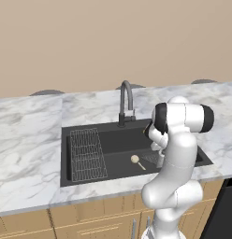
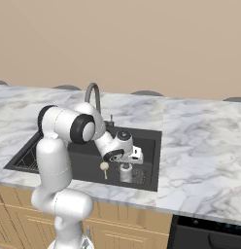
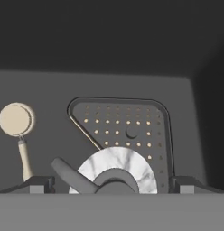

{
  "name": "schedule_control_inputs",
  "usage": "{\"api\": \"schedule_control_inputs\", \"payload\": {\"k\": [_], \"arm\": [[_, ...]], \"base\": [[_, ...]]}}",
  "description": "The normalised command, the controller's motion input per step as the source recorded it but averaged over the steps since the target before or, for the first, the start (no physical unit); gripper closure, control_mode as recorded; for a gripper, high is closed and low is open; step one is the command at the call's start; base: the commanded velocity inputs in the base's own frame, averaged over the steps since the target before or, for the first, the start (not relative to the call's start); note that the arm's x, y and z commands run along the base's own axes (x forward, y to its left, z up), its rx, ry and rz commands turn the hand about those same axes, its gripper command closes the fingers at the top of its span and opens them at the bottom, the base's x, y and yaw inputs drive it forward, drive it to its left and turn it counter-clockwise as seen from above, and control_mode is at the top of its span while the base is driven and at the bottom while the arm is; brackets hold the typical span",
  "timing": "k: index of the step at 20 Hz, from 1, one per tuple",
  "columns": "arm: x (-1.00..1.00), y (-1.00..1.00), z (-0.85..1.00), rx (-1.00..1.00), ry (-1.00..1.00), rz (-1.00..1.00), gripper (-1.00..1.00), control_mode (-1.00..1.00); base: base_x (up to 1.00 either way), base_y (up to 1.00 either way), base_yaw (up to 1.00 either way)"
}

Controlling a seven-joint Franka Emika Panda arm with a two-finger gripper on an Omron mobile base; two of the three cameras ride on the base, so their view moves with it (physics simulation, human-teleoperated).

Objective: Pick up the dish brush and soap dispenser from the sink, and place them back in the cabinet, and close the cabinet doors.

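Note:
The black sink (image 2: pixel 146 138) holds both items on its floor. The soap dispenser (image 2: pixel 125 174), a marbled bottle with a dark pump, stands upright at the basin's right end. My gripper (image 2: pixel 126 163) hangs open directly above it. From the hand view I look down on the dispenser's top (image 3: pixel 118 164), which sits between my spread fingertips (image 3: pixel 39 185), with no contact visible. The dish brush (image 2: pixel 104 167) lies flat just left of the bottle, its round cream head (image 3: pixel 15 119) away from me. In the left base view the brush (image 1: pixel 135 159) shows beside my arm. The cabinet and its doors are in view.
A wire grid rack (image 1: pixel 87 154) fills the sink's left part. The gooseneck faucet (image 1: pixel 126 100) rises behind the basin. A perforated triangular corner strainer (image 3: pixel 127 124) lies under the bottle. Marble counter (image 2: pixel 200 146) spreads on both sides, with tan drawer fronts (image 1: pixel 90 224) below.

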Motion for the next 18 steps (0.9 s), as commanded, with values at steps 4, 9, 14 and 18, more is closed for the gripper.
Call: {"api": "schedule_control_inputs", "payload": {"k": [4,9,14,18], "arm": [[0.0,0.0,-0.05,0.0,0.0,0.0,-1.0,-1.0],[0.0,0.0,0.0,0.0,0.0,0.0,-1.0,-1.0],[0.0,0.0,0.0,0.0,0.0,0.0,-1.0,-1.0],[0.0,0.0,0.0,0.0,0.0,0.0,-1.0,-1.0]], "base": [[0.0,0.0,0.0],[0.0,0.0,0.0],[0.0,0.0,0.0],[0.0,0.0,0.0]]}}
